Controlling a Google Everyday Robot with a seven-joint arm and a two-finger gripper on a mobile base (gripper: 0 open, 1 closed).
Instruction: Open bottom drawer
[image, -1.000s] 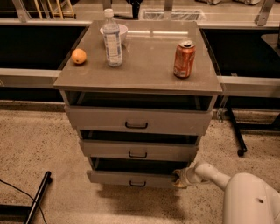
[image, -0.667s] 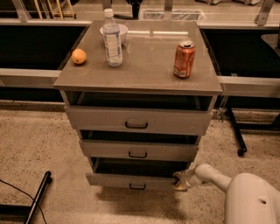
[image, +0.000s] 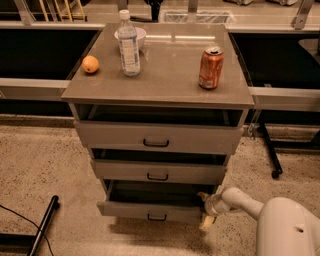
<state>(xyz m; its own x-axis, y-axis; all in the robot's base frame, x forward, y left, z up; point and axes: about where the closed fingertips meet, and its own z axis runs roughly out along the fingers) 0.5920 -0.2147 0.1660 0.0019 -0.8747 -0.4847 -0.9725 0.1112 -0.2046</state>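
The bottom drawer is the lowest of three grey drawers in the cabinet. It stands pulled out a little, with a dark gap above its front panel and a small dark handle at the centre. My gripper is at the drawer's right end, on the end of my white arm that reaches in from the lower right. One yellowish fingertip sits by the drawer's upper right corner and the other hangs below it.
The middle drawer and top drawer are also slightly open. On the cabinet top stand a water bottle, a white bowl, an orange and a red can. A dark leg lies on the floor at left.
The bottom drawer has slid out a little further toward the camera, with my gripper still at its right end.
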